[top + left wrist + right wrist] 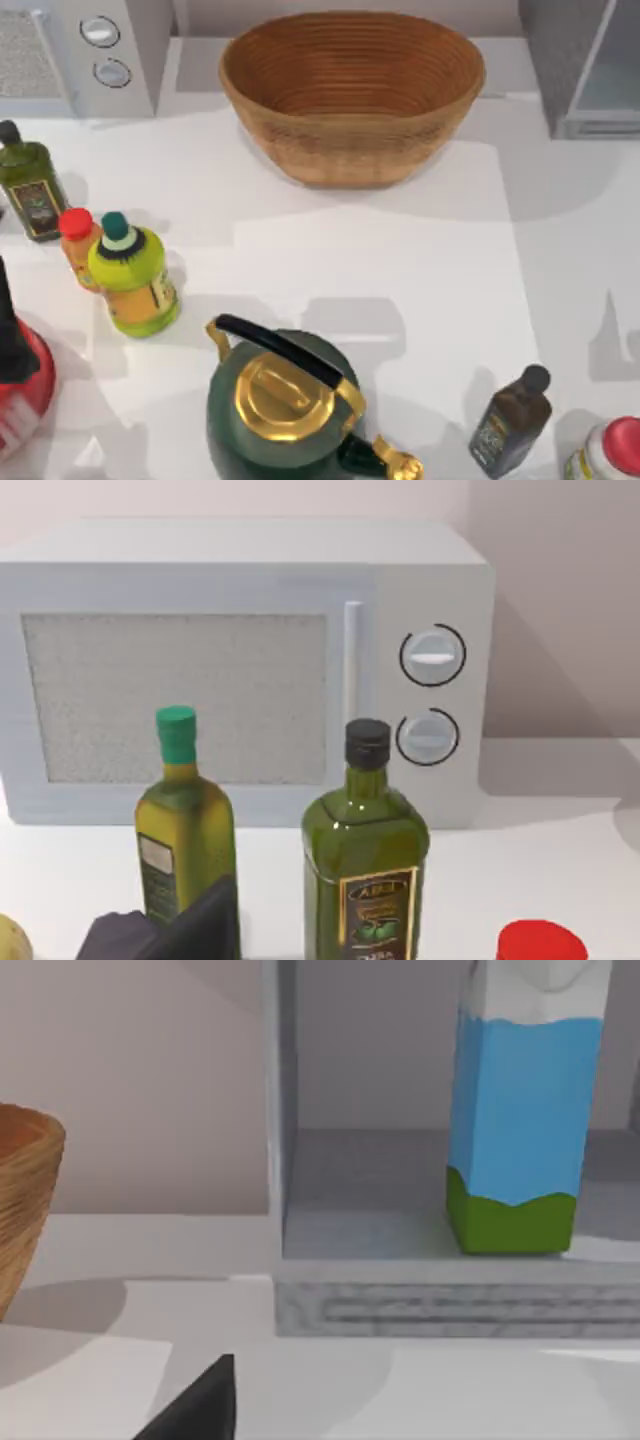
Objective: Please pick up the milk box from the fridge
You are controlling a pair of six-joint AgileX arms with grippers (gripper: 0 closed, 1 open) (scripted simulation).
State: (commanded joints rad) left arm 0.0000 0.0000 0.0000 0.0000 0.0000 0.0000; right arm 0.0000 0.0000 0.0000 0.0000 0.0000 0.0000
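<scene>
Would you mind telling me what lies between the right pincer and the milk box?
In the right wrist view, bare white tabletop and the fridge's grey front lip lie between the right pincer and the milk box, which stands upright inside.

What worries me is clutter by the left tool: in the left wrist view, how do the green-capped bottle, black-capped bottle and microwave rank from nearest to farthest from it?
From the left tool:
1. Green-capped bottle, just behind the tool, and black-capped bottle, beside it: too close to call.
2. Microwave, behind both bottles, clearly farthest.
</scene>
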